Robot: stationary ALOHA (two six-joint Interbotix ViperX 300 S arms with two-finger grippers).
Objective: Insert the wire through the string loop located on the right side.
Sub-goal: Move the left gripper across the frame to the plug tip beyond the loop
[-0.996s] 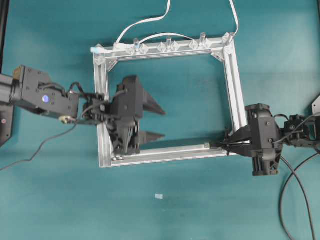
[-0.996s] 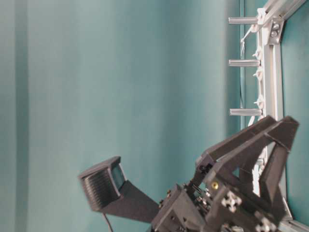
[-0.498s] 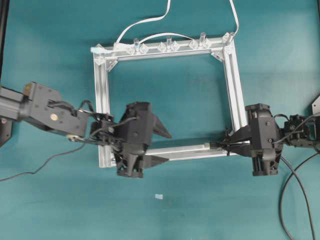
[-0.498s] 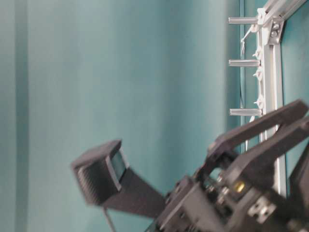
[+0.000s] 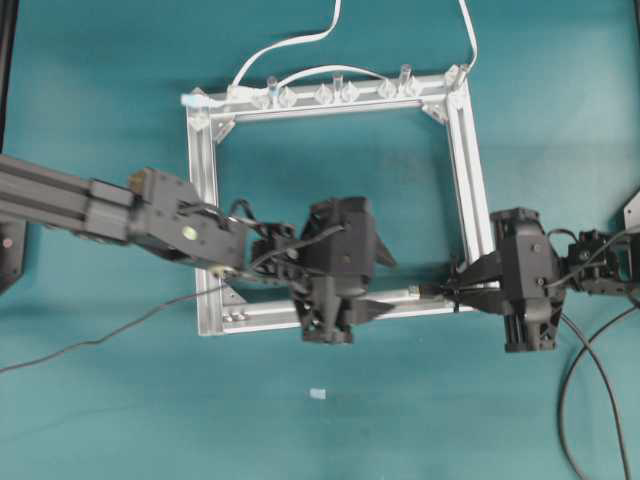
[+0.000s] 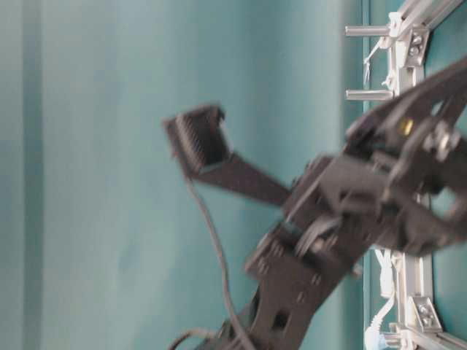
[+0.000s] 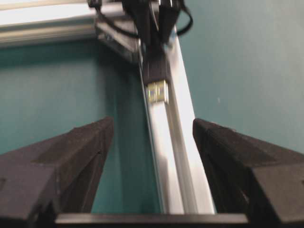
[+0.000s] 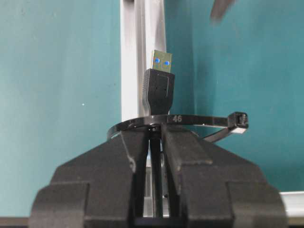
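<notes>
**Plug through the loop, held at the frame's lower right**

Right pincer point(image 8: 156, 137) clamped shut on the wire point(image 8: 158, 90), just behind the black plug body, silver tip with two blue contacts pointing away from the camera along the aluminium frame point(image 8: 142, 47). Plug standing inside the string loop point(image 8: 190, 119), which reads here as a thin black band marked "46" with a small locking head at its right end, circling the wire right in front of the fingertips point(image 8: 135, 142). Seen from overhead, same plug point(image 5: 420, 291) lying over the frame's bottom rail near the lower right corner, tip aimed toward the left.

Left pincer point(image 7: 152, 156) spread wide, nothing between the fingers point(image 7: 71, 156), straddling the bottom rail and facing the plug's silver tip point(image 7: 157, 91) head-on with a gap still between. From overhead, left pincer point(image 5: 375, 285) over the middle of the bottom rail, near the plug but apart from it. Table-level view too blurred for detail. White flat cables point(image 5: 300, 45) trailing off the frame's top rail onto the teal counter point(image 5: 100, 420).
</notes>
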